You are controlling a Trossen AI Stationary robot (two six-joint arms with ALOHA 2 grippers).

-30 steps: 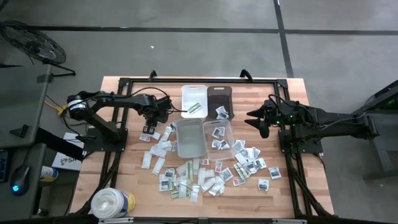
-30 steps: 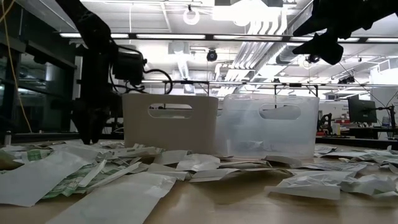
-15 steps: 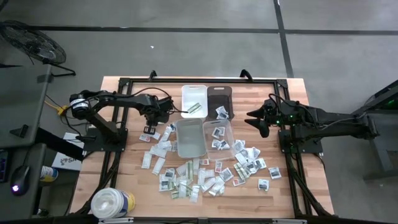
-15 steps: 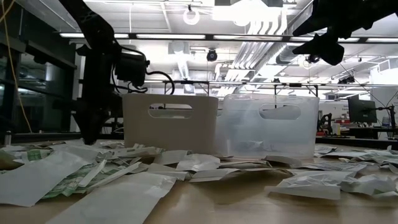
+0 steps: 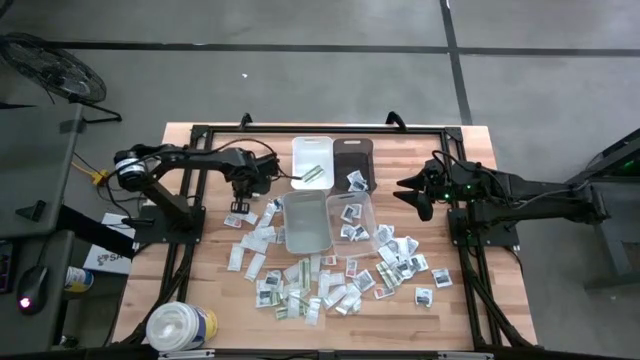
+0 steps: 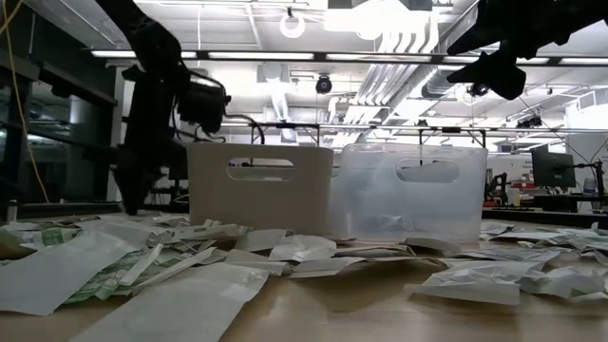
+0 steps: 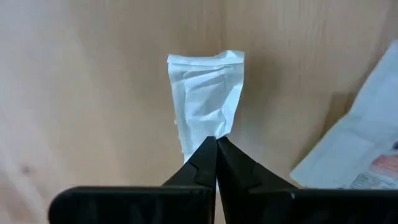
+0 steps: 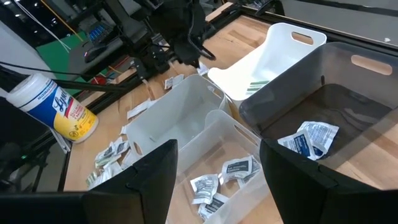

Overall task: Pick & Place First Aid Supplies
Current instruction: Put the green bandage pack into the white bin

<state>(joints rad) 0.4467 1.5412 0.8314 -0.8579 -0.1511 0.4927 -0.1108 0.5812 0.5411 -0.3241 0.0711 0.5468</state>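
Note:
Many small white and greenish paper packets (image 5: 310, 285) lie scattered flat on the wooden table, and some lie inside the bins. At the table's left, my left gripper (image 5: 240, 203) points straight down and is shut on one crumpled white packet (image 7: 205, 93). In the low view its fingers (image 6: 130, 201) reach down to the table left of the grey bin (image 6: 259, 185). My right gripper (image 5: 421, 196) hovers open at the table's right and holds nothing. Its fingers frame the bins in the right wrist view (image 8: 217, 186). My left gripper pinches the white packet by one narrow end (image 7: 209, 132) between its two fingertips, coming from above and pointing down. The rest of the packet spreads out wrinkled beyond the tips. Whether its free end still lies on the wood, I cannot tell.
A white bin (image 5: 312, 160) and a dark bin (image 5: 352, 160) stand at the back. A grey bin and a clear bin (image 5: 306, 220) (image 5: 349, 215) stand in front of them. A big round tub (image 5: 180, 325) stands at the near left corner. Another packet (image 7: 360, 155) lies close to the held one.
My left gripper has shut its fingers on the white packet and has risen slightly, its arm tipping a little in the low view. My right gripper has kept still.

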